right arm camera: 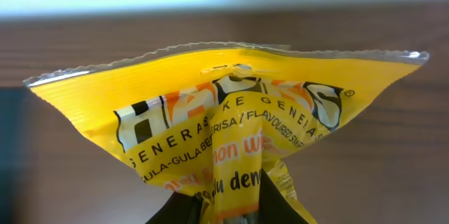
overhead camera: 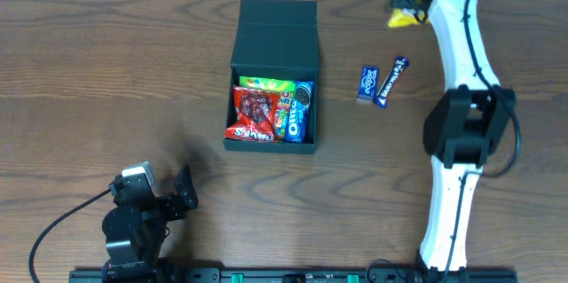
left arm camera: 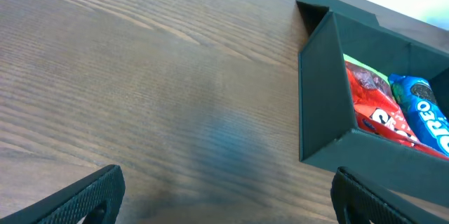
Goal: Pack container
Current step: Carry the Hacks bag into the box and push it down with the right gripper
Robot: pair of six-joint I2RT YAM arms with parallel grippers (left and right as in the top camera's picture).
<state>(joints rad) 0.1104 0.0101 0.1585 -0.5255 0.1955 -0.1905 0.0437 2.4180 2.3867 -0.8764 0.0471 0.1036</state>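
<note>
The dark teal-green container [overhead camera: 271,61] stands open at the table's middle, lid flap folded back. It holds a red packet [overhead camera: 253,113], a green packet [overhead camera: 266,83] and a blue Oreo pack [overhead camera: 300,110]. In the left wrist view its corner [left arm camera: 323,90] shows at the right with the red packet [left arm camera: 375,108] and the Oreo pack [left arm camera: 428,112]. My left gripper [overhead camera: 182,190] is open and empty near the front left [left arm camera: 228,199]. My right gripper [overhead camera: 406,3] is shut on a yellow snack packet [right arm camera: 224,119] at the far right, raised above the table.
Two blue snack packets lie to the right of the container: a small square one [overhead camera: 368,82] and a long bar [overhead camera: 391,81]. The right arm [overhead camera: 461,114] stretches from the front edge to the far right.
</note>
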